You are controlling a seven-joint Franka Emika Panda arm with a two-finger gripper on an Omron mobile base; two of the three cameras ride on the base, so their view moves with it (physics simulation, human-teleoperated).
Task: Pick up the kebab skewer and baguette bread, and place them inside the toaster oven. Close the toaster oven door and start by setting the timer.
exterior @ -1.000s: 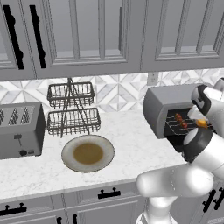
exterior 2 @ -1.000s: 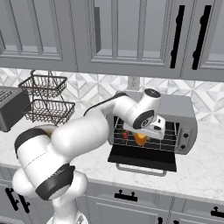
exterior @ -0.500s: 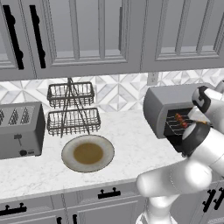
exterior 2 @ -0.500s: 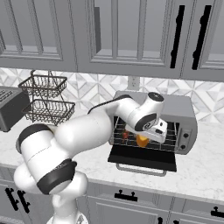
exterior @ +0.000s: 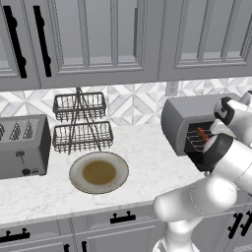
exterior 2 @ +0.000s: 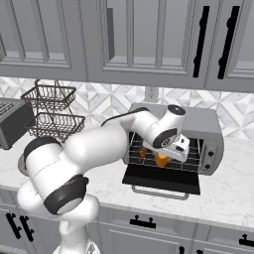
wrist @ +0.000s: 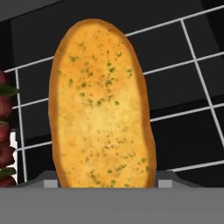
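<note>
Kebab skewer (wrist: 5,131) lies on the wire rack (wrist: 192,109) at the left, inside the toaster oven (exterior 2: 198,124). Just beside it, the baguette bread (wrist: 101,109) rests on the same rack, between the gripper (wrist: 107,183) fingers, which stand wide on either side; whether they clamp it, I cannot tell. Below, the toaster oven door (exterior 2: 161,179) hangs open.

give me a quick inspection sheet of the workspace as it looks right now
surface: white marble counter.
job's things: baguette bread lies on the wire rack inside the toaster oven, kebab skewer beside it; toaster oven door hangs open.
clutter: plate, four-slot toaster, two-tier wire basket.
grippers: pincer at the bread's near end, fingers either side; grip cannot be told.
cables: nothing seen.
surroundings: grey cabinets, tiled backsplash.
</note>
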